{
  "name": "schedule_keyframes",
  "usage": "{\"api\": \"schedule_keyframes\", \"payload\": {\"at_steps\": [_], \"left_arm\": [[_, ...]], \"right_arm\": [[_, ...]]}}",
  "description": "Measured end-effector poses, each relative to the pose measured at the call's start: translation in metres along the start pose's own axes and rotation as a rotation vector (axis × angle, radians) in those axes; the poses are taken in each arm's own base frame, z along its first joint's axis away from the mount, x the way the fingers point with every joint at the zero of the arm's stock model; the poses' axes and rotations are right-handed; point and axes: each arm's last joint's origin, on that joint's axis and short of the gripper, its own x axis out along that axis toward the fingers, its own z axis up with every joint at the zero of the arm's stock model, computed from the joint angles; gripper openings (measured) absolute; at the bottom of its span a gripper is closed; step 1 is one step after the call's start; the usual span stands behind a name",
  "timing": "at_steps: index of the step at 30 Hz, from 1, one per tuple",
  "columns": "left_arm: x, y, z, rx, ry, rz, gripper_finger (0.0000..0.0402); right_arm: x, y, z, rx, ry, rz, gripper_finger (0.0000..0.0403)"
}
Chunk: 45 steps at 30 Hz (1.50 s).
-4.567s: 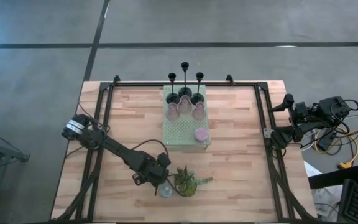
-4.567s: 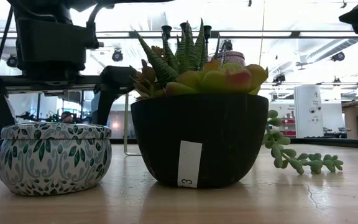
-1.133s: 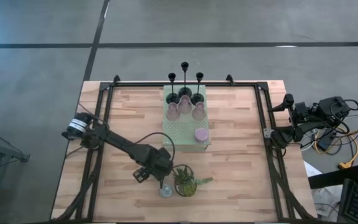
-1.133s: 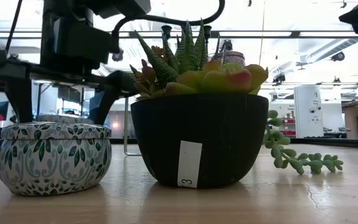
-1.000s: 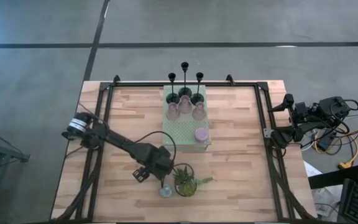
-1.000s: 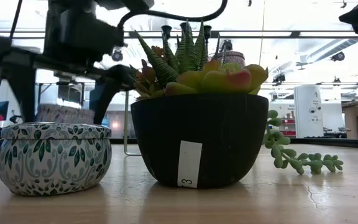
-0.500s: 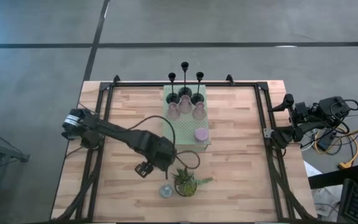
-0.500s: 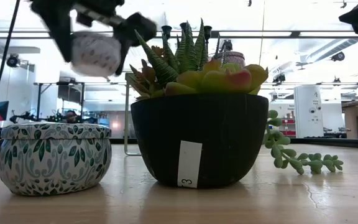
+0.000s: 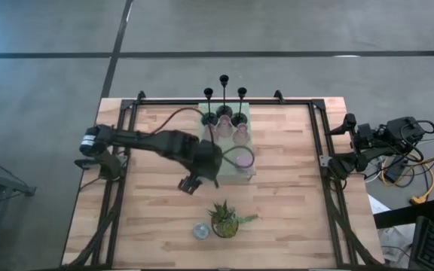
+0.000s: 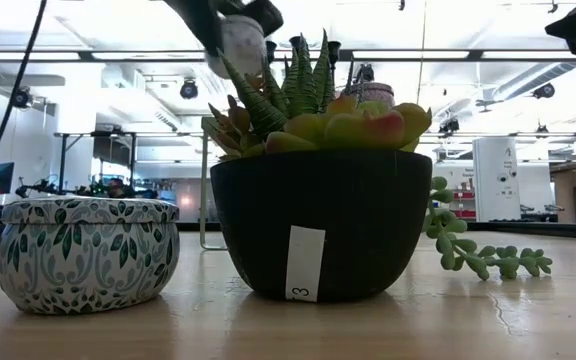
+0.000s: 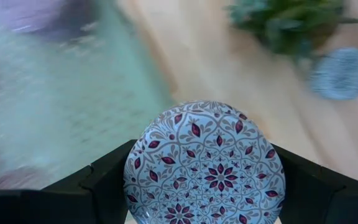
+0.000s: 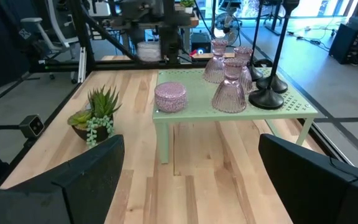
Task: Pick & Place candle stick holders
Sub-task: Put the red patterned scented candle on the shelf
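The left tool (image 11: 204, 186) is clamped on a small round cup (image 11: 205, 165) with red flowers, up over the bare table near the green stand (image 9: 236, 175). The right tool (image 12: 191, 168), fingers wide apart, waits at the 3 o'clock edge of the surface (image 9: 277, 203). Another cup (image 9: 200, 230) sits at 6 o'clock beside the plant (image 9: 226, 218).
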Motion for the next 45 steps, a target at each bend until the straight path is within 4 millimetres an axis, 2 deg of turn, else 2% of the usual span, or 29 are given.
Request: {"api": "schedule_keyframes", "payload": {"at_steps": [4,9,15,19,29,45], "left_arm": [[0.007,0.02,0.002,-0.035,0.058,0.04,0.0302],[0.016,0.037,0.015,-0.046,0.062,0.048,0.0302],[0.026,0.05,0.031,-0.044,0.055,0.056,0.0302],[0.036,0.057,0.035,-0.043,0.086,0.054,0.0302],[0.056,0.074,0.029,-0.068,0.174,0.087,0.0302],[0.057,0.08,0.033,-0.018,0.138,0.154,0.0302]], "right_arm": [[0.0,0.0,0.0,0.0,0.0,0.0,0.0366],[0.0,0.0,0.0,0.0,0.0,0.0,0.0366],[0.0,0.0,0.0,0.0,0.0,0.0,0.0366],[0.0,0.0,0.0,0.0,0.0,0.0,0.0366],[0.0,0.0,0.0,0.0,0.001,0.0,0.0366],[0.0,0.0,0.0,0.0,0.0,0.0,0.0366]]}}
